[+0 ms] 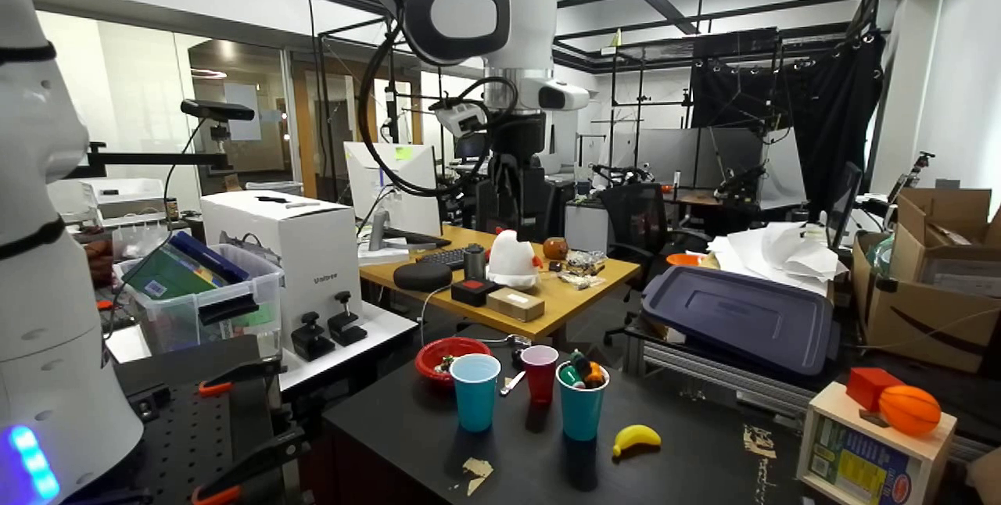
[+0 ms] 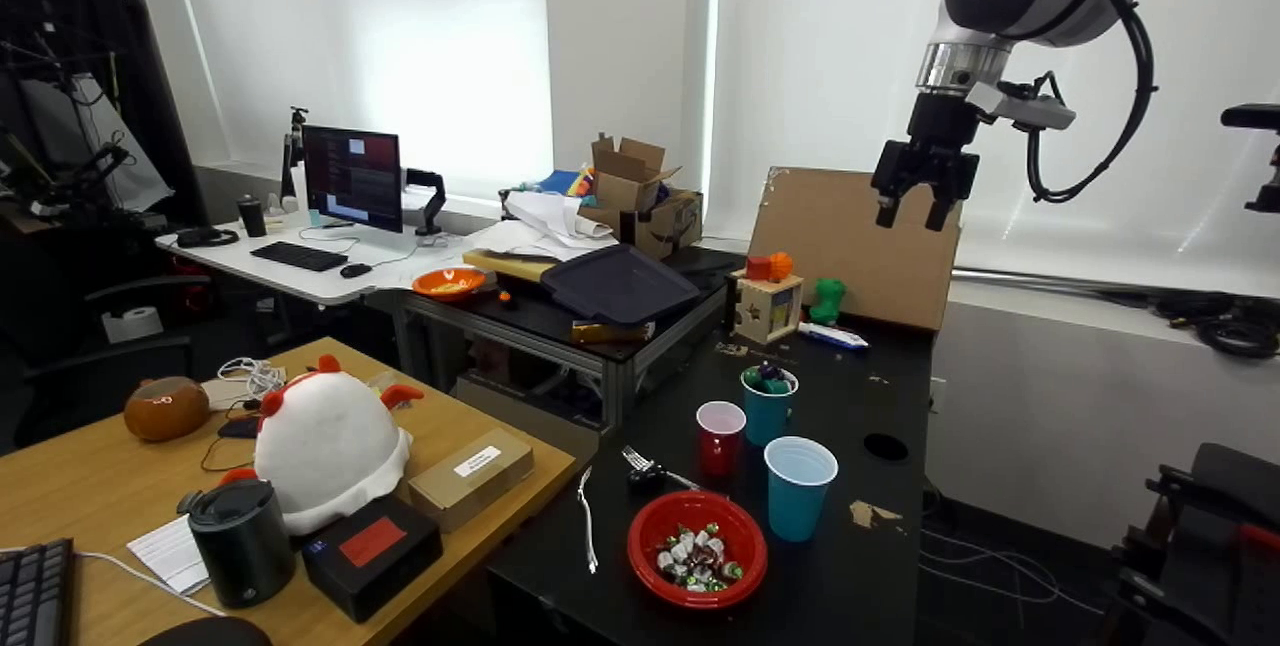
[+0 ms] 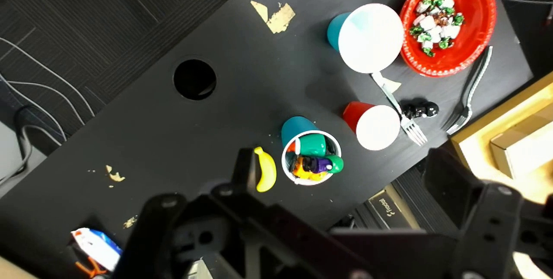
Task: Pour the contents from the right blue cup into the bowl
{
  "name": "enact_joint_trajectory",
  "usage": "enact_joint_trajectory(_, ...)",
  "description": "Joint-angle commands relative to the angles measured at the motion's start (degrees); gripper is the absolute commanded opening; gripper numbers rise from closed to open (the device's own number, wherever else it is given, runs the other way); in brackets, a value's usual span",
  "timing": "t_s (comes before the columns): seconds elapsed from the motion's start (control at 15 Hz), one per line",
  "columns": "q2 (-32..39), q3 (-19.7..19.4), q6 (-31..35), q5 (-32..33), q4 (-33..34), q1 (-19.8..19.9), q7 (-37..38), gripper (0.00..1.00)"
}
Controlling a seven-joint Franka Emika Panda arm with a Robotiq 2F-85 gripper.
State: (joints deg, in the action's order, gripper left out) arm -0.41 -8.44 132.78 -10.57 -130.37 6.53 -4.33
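In a cluttered workroom, a black surface (image 3: 147, 162) is lying well below the gripper (image 2: 911, 217), whose fingers are standing wide apart and holding nothing. Below it, the right blue cup (image 1: 581, 413) is standing upright; in the wrist view it is showing between those fingers. Toys (image 3: 313, 158) are heaping above its rim, so a jolt or a hard squeeze could be spilling some before any pour. Near the cup, a yellow banana (image 3: 266, 172) is lying where a finger coming down wide could be catching it. Across the cup from the banana, a red cup (image 1: 539, 376) is standing close enough to be toppled by an off-centre descent. Farther out from the gripper, a lighter blue cup (image 1: 475, 395) is standing; it and the red cup are flanking the way to the bowl (image 3: 477, 33), so a low carry could be clipping either. Beyond them, the bowl is lying just beside the lighter blue cup and holding small pale and green pieces (image 3: 436, 26); tilting too fast could be sending toys bouncing over its low rim.
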Motion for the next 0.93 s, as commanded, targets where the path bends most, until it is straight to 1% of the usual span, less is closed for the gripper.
enact_joint_trajectory(0.0, 3.7, -0.3, -1.0, 2.0, 3.5, 1.2, -1.1, 1.00)
enact_joint_trajectory(0.2, 6.5, -0.5, 0.7, 4.3, 4.6, 1.9, -1.0, 1.00)
enact_joint_trajectory(0.33, 7.7, -0.4, 0.5, 6.0, 5.0, 2.1, -1.2, 1.00)
enact_joint_trajectory(0.4, 7.4, -0.4, -0.9, 9.2, 4.7, 1.7, 1.0, 1.00)
enact_joint_trajectory(0.47, 6.9, -0.1, 0.3, 6.4, 3.8, 2.1, 0.1, 1.00)
enact_joint_trajectory(0.87, 7.5, 0.0, 0.3, 6.9, 3.8, 2.0, 0.2, 1.00)
